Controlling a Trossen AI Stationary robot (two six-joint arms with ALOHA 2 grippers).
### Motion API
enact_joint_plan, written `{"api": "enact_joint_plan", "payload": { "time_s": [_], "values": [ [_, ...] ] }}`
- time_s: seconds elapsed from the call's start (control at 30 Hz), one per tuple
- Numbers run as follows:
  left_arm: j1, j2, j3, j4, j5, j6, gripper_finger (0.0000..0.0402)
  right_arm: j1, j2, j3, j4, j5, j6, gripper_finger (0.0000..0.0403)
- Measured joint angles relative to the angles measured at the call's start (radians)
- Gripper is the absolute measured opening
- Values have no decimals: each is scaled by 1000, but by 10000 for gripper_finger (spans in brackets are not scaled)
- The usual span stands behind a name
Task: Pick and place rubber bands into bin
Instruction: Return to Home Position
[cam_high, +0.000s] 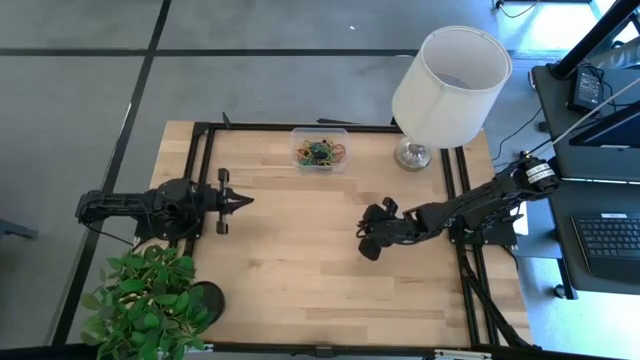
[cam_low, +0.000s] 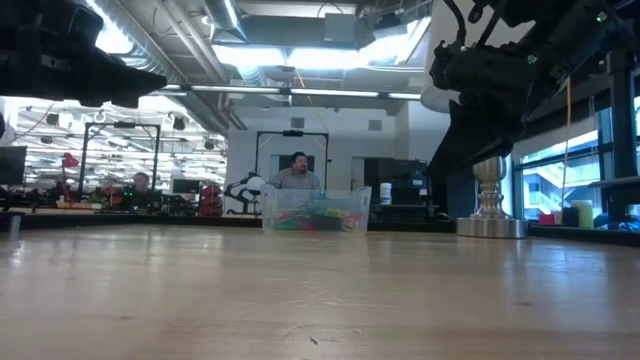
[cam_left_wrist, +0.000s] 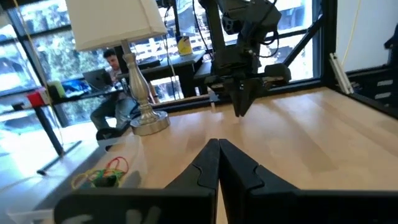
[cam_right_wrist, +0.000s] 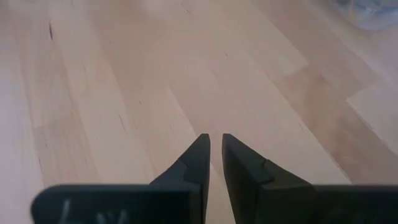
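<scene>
The bin (cam_high: 320, 150) is a small clear container on the far middle of the table, holding a tangle of red, green and yellow rubber bands (cam_high: 319, 152); in the low view the bin (cam_low: 315, 212) stands on its base with the rubber bands (cam_low: 310, 218) inside. My left gripper (cam_high: 247, 200) hovers shut at the table's left, pointing right; the left wrist view shows my left gripper (cam_left_wrist: 217, 146) shut, with the rubber bands (cam_left_wrist: 102, 174) off to one side. My right gripper (cam_high: 363, 243) is slightly open over bare wood right of centre, shown as my right gripper (cam_right_wrist: 214, 140) in its own view, holding nothing.
A white lampshade (cam_high: 450, 85) on a metal lamp base (cam_high: 412, 153) stands at the far right of the table, close to the bin. A potted plant (cam_high: 145, 300) sits at the near left corner. A black frame (cam_high: 200, 180) runs along the table's edges. Bare wood (cam_high: 300, 260) lies between the arms.
</scene>
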Motion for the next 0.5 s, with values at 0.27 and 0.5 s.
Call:
{"api": "enact_joint_plan", "payload": {
  "time_s": [0.27, 0.5],
  "values": [
    [2, 0, 0, -1, 2, -131, 3, 46, -3, -70, 26, 75, -79, 47],
    [2, 0, 0, -1, 2, -131, 6, 21, -16, -205, 243, -2, -293, 40]
  ]
}}
